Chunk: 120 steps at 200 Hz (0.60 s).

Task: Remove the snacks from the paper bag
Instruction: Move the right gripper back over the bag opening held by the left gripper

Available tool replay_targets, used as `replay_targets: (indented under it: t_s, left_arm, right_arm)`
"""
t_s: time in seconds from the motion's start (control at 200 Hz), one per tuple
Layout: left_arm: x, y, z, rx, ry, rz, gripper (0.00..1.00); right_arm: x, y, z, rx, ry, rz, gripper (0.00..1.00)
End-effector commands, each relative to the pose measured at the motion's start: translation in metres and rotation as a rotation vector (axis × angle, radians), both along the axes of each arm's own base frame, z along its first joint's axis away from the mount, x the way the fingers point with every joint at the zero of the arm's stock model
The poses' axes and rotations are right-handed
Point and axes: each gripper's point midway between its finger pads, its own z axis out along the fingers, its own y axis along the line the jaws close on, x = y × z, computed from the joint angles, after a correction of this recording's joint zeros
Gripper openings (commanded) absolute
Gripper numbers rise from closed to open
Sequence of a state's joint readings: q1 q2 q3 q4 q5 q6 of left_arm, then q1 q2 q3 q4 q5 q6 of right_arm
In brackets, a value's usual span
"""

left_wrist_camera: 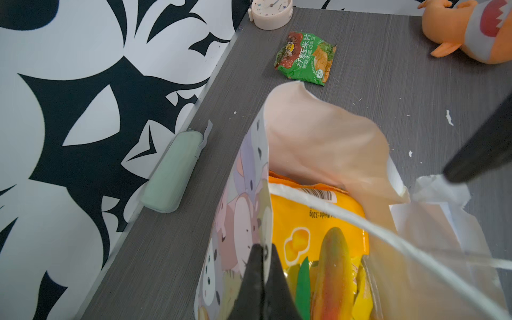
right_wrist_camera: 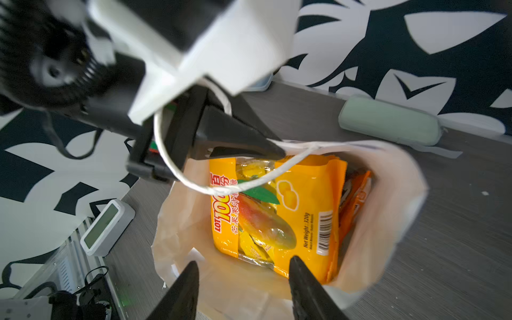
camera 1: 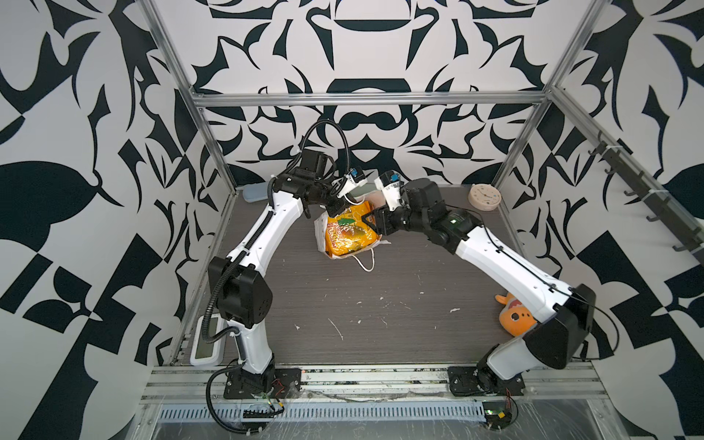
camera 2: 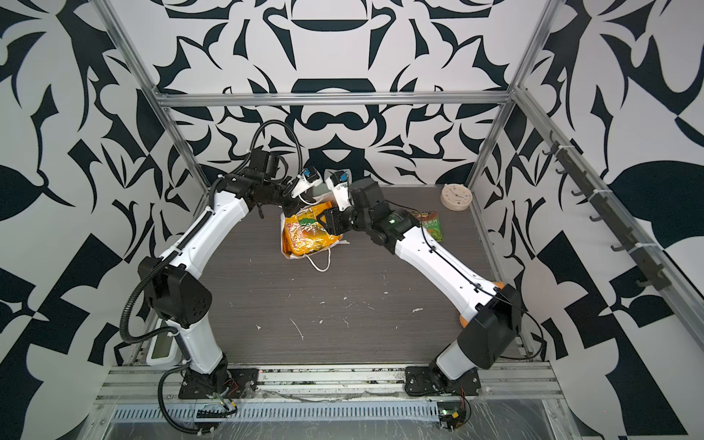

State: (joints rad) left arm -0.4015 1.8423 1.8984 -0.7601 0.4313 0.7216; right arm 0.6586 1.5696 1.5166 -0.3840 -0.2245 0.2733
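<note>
**bagwatcher:** The paper bag (right_wrist_camera: 401, 216) is at the back middle of the table with its mouth pulled wide. The big yellow mango packet (right_wrist_camera: 277, 221) is right at the front inside it, and a smaller orange packet (right_wrist_camera: 357, 199) is tucked in beside it. One green packet (left_wrist_camera: 304, 58) is already out on the table, not far from the clock (left_wrist_camera: 271, 12).

**yam_fan:** So yellow one next, I reckon. I'd pinch the flat sealed edge, not the puffy middle, since that crinkly film looks slippery. Watch the cord handle (right_wrist_camera: 194, 185) too. It's draped straight across the packet, so a sloppy grab could snag cord and packet together. Then I'd pull out along the line of the mouth so the paper doesn't tear or ride up with it.

**bagwatcher:** What are the grippers doing?

**yam_fan:** The left gripper (left_wrist_camera: 264, 249) is clamped tight on the bag's printed wall at the rim, holding it open. The right gripper (right_wrist_camera: 243, 261) hangs over the mouth with its jaws apart either side of the yellow packet. There's nothing in them, and I can't see any contact.
</note>
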Motion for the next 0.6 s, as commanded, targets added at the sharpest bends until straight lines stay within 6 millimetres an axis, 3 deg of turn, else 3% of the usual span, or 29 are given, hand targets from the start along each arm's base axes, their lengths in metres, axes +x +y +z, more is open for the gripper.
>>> replay_targets:
  t_s: [0.0,0.185,0.4,0.595]
  left_arm:
    - [-0.003,-0.011,0.01,-0.041,-0.003,-0.046,0.0]
    - [-0.005,-0.012,0.01,-0.045,0.005,-0.043,0.0]
    - [-0.006,-0.011,0.01,-0.045,-0.002,-0.039,0.0]
    - [-0.006,-0.011,0.007,-0.037,-0.001,-0.044,0.0]
  right_arm:
    - [0.024,-0.002,0.006,-0.01,-0.032,-0.124,0.55]
    - [0.049,-0.001,-0.011,-0.063,-0.014,-0.21,0.61]
    - [0.074,-0.001,-0.02,-0.11,-0.02,-0.29,0.87]
    - [0.085,0.01,-0.026,-0.082,0.003,-0.305,0.94]
